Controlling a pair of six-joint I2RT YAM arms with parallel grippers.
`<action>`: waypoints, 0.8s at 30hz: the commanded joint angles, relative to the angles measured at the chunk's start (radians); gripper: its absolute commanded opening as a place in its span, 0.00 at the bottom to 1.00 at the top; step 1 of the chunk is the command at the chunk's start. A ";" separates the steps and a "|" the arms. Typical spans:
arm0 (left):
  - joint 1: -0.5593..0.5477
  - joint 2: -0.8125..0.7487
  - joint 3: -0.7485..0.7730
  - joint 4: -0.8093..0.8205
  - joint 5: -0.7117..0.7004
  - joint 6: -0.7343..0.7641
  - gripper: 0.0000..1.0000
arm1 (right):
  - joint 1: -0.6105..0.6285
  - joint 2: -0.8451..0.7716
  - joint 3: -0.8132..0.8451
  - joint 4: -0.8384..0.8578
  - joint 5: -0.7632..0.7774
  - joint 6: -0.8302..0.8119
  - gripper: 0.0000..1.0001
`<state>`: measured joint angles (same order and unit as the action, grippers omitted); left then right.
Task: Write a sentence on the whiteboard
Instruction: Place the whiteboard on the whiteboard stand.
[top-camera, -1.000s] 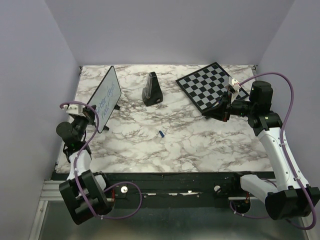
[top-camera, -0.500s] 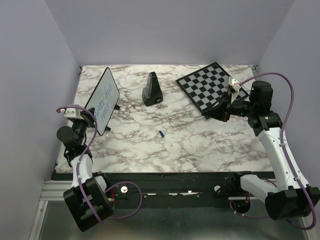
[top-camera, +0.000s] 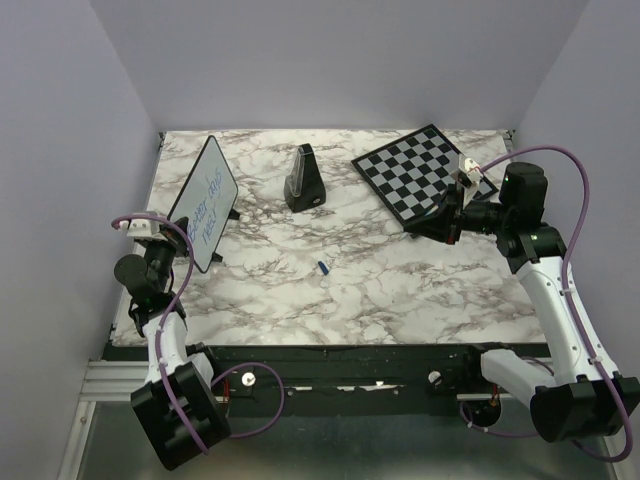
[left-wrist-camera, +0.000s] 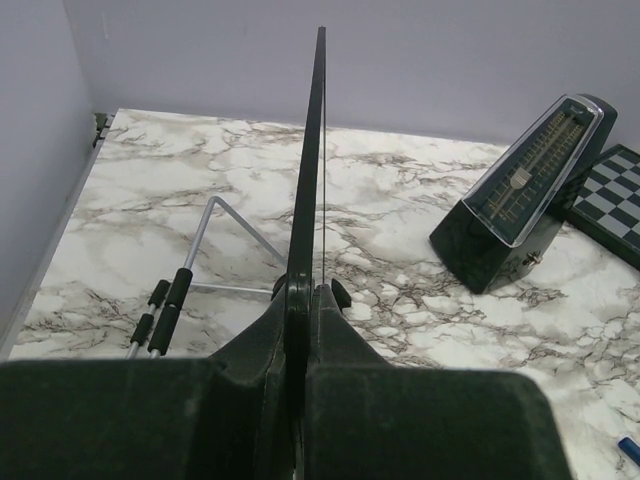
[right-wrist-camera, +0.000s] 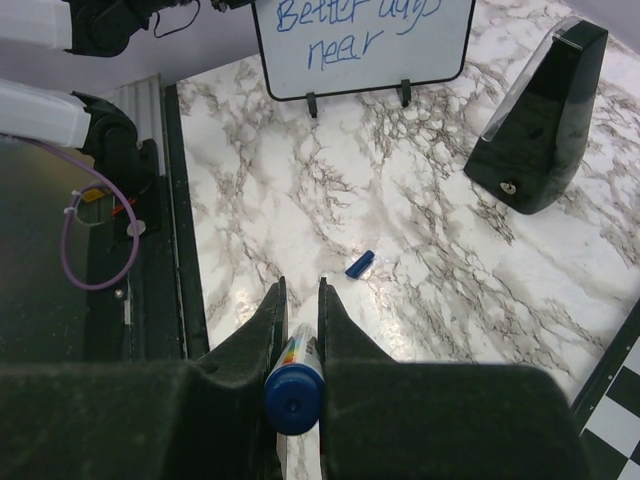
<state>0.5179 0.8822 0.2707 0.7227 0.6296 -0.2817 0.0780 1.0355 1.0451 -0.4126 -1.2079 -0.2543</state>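
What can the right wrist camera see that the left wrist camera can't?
Only the right wrist: the sentence, blue words facing the camera, and the marker in the right claw. Only the left wrist: the thin edge of the whiteboard pinched in the left claw, and the wire leg behind it. Both: whiteboard, metronome and marble table.

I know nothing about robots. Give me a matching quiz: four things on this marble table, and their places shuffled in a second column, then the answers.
1. white rectangular whiteboard
2. black pyramid-shaped metronome
3. black-and-white checkered chessboard
4. small blue cap

A. lying loose mid-table
B. far right of the table
C. upright at left, edge between the left arm's fingers
D. back centre

Pairs: 1-C, 2-D, 3-B, 4-A
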 joint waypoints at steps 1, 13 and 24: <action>0.019 0.008 -0.021 -0.150 -0.116 0.104 0.06 | 0.002 -0.014 -0.002 0.001 -0.035 -0.008 0.00; 0.018 -0.003 -0.013 -0.193 -0.120 0.115 0.25 | 0.002 -0.018 -0.002 0.001 -0.036 -0.007 0.00; 0.011 -0.032 -0.011 -0.235 -0.153 0.134 0.29 | 0.002 -0.022 0.000 0.001 -0.036 -0.007 0.01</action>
<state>0.5224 0.8597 0.2707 0.5869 0.5518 -0.2173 0.0784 1.0313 1.0451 -0.4126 -1.2148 -0.2543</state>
